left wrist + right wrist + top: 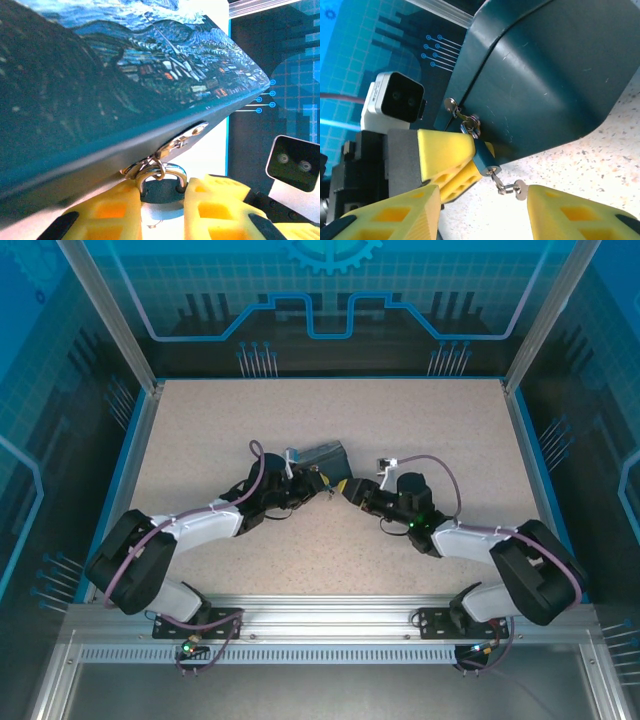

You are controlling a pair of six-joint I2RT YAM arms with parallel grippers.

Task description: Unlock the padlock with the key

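The tiny blue padlock (483, 156) hangs by its silvery shackle (162, 172) from the hasp of the dark-blue painted tin (325, 455). My left gripper (160, 194) is shut on the padlock body, one yellow finger (107, 212) on each side. The key (494, 176) sticks out of the padlock's bottom, with a small ring and a silvery tab (520, 190) dangling from it. My right gripper (482, 195) stands open just below, its fingers well apart. The tab lies beside its right finger (570, 215). Neither right finger pinches the key.
The tin is tilted up on the speckled tabletop (300, 410), its lid toward my left wrist camera. Both arms meet at the table's middle (335, 488). Aluminium posts and blue walls (130, 360) ring the table.
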